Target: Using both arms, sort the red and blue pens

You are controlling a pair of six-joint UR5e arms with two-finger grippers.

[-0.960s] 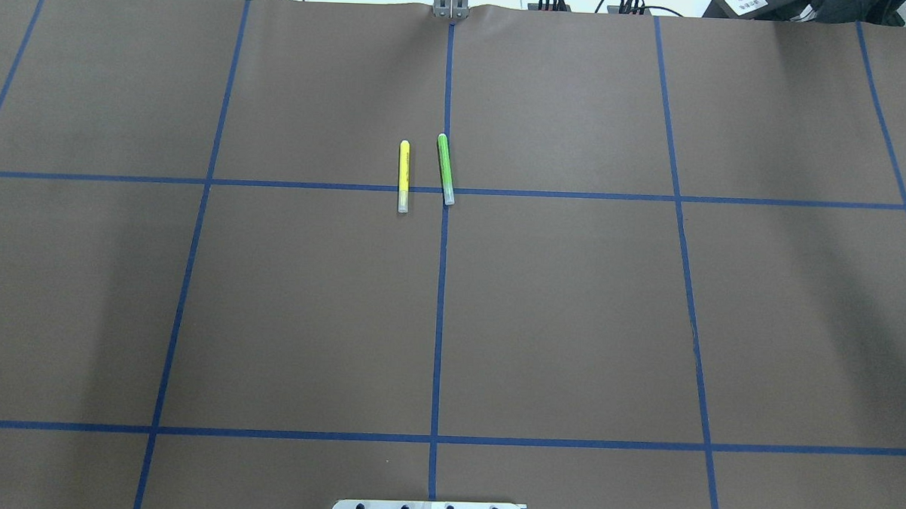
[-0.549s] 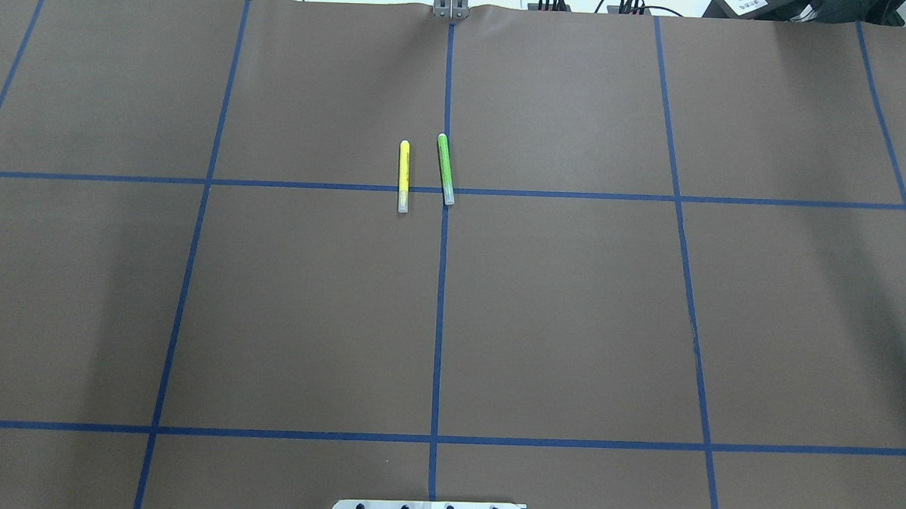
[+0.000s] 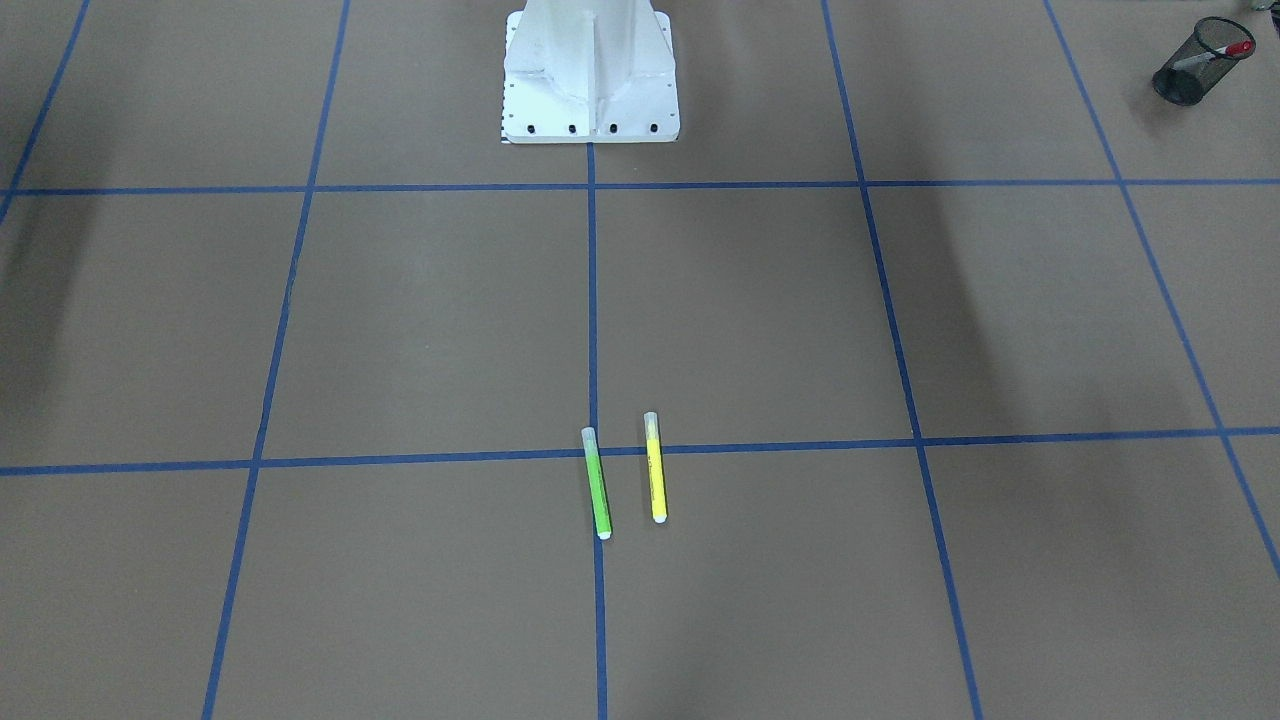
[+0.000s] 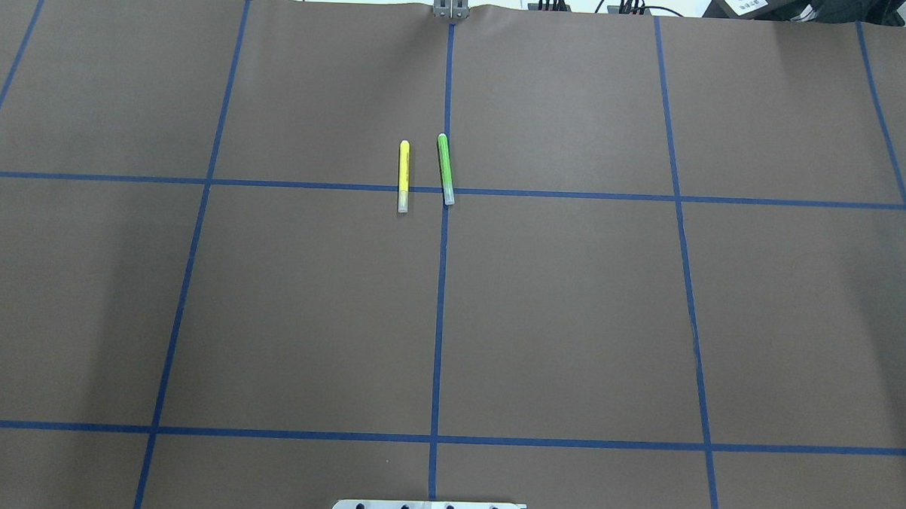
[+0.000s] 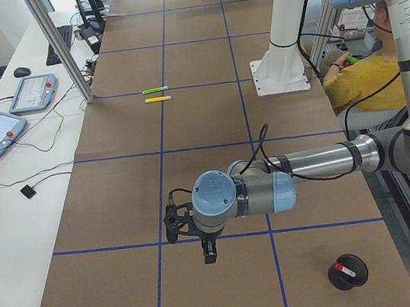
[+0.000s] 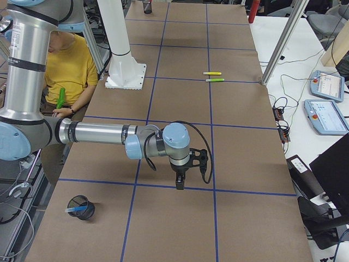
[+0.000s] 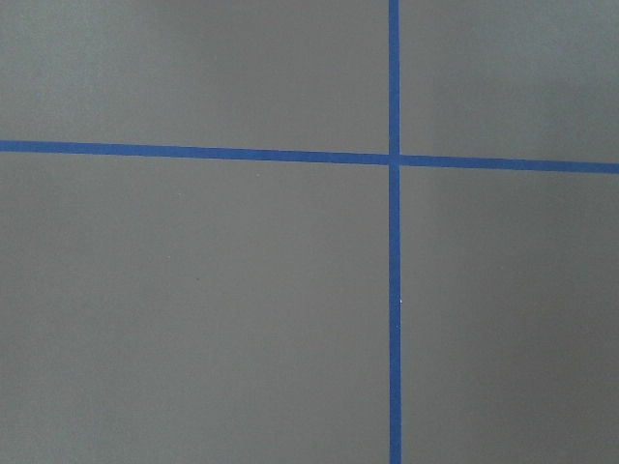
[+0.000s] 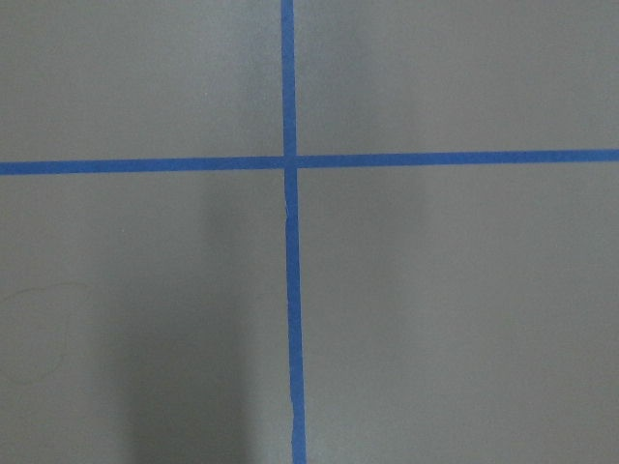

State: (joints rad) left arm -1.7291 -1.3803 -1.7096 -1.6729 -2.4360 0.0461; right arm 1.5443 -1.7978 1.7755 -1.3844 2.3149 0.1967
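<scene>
Red pen (image 3: pixel 1215 54): leaning in mesh cup (image 3: pixel 1178 82), upper right of front view.
Blue pen (image 6: pixel 75 208): in second cup (image 6: pixel 87 213), lower left of right-side view.
Left gripper (image 5: pixel 209 256): points down above table (image 5: pixel 207 114); jaw state cannot be told.
Right gripper (image 6: pixel 180 184): same; cannot tell.
Green marker (image 4: pixel 445 169), yellow marker (image 4: pixel 403 176): side by side, apart, centre of overhead view.

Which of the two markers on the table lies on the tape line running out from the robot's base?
The green marker: it overlaps that line, slightly tilted; the yellow marker lies beside, clear of it.
</scene>
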